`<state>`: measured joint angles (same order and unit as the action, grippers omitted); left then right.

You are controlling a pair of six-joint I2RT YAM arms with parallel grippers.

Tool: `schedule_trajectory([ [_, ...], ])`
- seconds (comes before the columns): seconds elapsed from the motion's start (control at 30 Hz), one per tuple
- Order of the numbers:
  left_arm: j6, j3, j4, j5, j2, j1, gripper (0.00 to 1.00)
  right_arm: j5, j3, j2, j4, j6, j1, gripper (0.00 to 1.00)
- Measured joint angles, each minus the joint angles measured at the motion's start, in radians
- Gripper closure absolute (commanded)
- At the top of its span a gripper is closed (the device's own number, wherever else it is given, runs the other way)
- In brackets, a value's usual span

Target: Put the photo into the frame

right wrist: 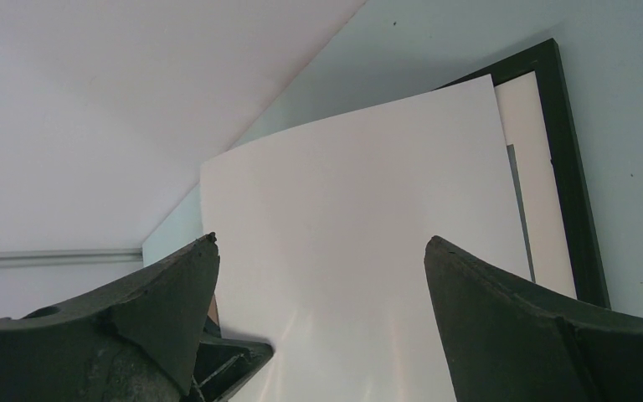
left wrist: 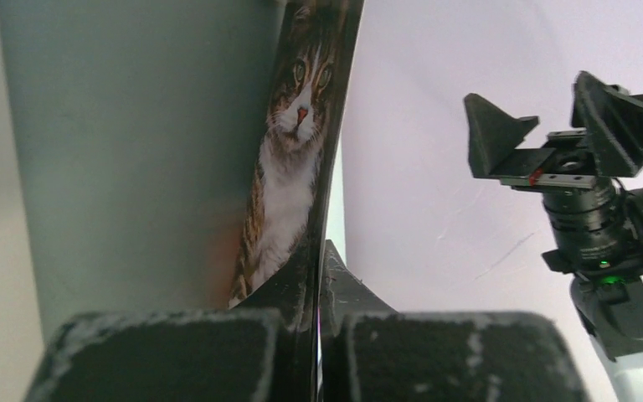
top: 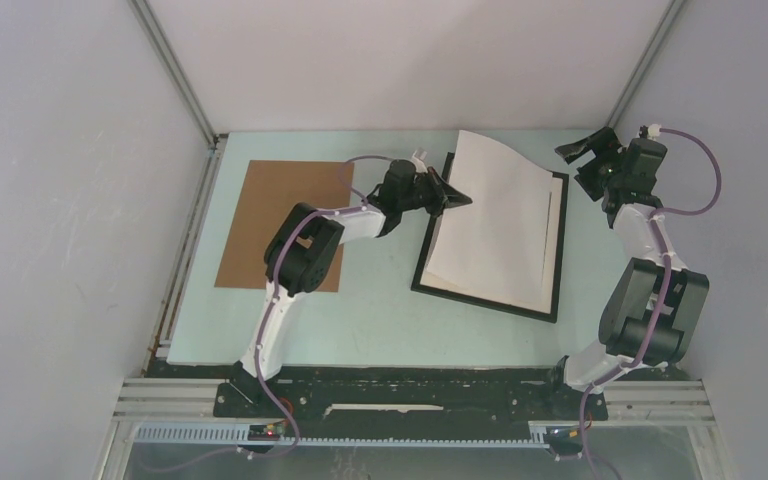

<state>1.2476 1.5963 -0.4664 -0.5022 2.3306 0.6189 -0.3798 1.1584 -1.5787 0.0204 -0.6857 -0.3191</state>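
Photo (top: 495,215) is held print-side down with its white back upward. It is pinched at its left edge by the left gripper (top: 457,198), whose fingers are pressed together on the sheet — the cat picture is seen right at the pads in the left wrist view. The sheet is bowed, its left and far parts raised. Its near right part lies over the frame (top: 561,250), which rests flat on the table (top: 380,320), right of centre. The right gripper (top: 585,148) hangs just beyond the frame's far right corner, fingers spread wide with nothing between them. The step in hand is judged to be lowering the photo into the frame — not yet done. Next, the raised edge would need to be brought down square within the black border, the free corner perhaps steadied by the right gripper. A brown cardboard board (top: 260,220) lies apart at the left.
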Motion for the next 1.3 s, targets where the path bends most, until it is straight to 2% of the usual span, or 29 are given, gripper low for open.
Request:
schedule_trajectory([
  [0.23,0.051,0.0,-0.098,-0.029,-0.006,0.002,1.0,0.0,0.0,0.0,0.0,-0.001,0.0,0.0],
  [0.97,-0.014,-0.049,-0.235,-0.159,-0.01,0.013,1.0,-0.008,0.0,-0.011,0.007,-0.002,0.0,0.0],
  [1.3,0.036,-0.055,-0.374,-0.246,-0.009,-0.006,1.0,-0.008,0.0,-0.011,0.007,-0.002,0.0,0.0],
])
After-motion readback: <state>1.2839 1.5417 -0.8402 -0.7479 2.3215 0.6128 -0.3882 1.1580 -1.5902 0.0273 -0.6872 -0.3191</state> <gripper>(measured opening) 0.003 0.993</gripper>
